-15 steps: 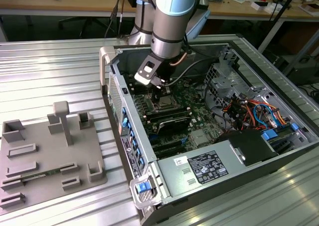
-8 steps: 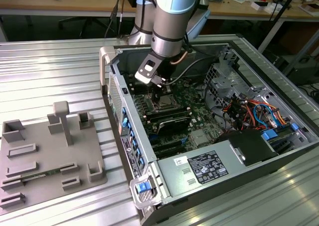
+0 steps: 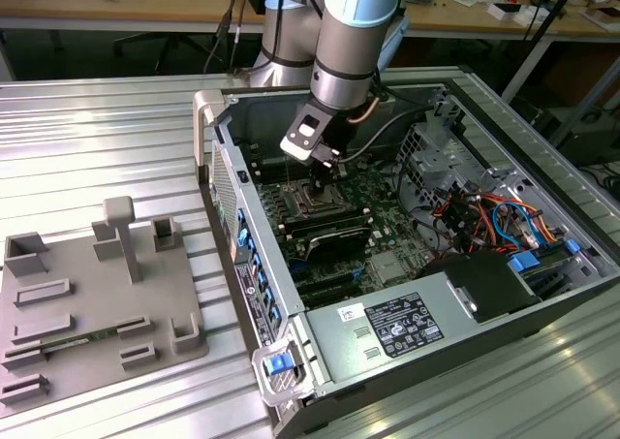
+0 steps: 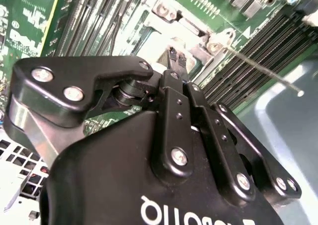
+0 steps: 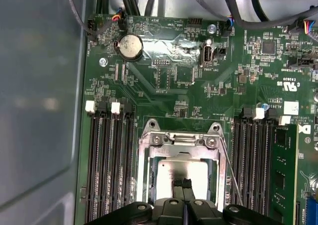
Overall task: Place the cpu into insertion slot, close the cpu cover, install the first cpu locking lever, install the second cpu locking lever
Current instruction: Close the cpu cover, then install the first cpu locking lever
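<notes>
In the exterior view my end effector (image 3: 325, 174) hangs straight over the insertion slot (image 3: 308, 204), mid-board inside the open computer case (image 3: 225, 168) on the desk (image 3: 116, 119). In the second wrist view its fingertips (image 4: 172, 55) are pressed together with nothing between them, just above the cpu (image 4: 149, 46). A thin locking lever (image 4: 263, 68) stands free alongside. In the first wrist view the cpu (image 5: 166, 171) sits in the slot directly beneath the tips, and the cpu cover (image 5: 145, 168) frames it.
</notes>
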You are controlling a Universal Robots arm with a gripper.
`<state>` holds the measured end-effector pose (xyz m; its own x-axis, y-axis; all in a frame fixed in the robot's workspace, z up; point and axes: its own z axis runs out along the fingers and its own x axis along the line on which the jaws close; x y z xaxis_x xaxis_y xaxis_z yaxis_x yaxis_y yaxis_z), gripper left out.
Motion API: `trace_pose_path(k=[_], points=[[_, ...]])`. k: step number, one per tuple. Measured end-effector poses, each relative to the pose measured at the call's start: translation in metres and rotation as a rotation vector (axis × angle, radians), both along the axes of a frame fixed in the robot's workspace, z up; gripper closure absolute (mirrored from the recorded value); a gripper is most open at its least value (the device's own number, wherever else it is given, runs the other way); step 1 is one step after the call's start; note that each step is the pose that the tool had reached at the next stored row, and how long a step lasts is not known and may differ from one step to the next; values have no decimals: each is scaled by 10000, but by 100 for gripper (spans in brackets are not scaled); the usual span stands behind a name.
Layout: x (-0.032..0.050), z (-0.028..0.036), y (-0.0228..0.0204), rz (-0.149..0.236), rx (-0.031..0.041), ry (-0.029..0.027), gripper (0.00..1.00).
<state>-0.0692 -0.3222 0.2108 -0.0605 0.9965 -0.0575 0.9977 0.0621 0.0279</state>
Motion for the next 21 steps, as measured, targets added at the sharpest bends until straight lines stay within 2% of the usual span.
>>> trace_pose_path(k=[15, 17, 19, 21], points=[[24, 7, 2, 2, -1, 0, 89], [24, 61, 4, 3, 0, 0, 89], [23, 200, 5, 6, -4, 1, 89], [24, 278, 7, 13, -11, 0, 89]])
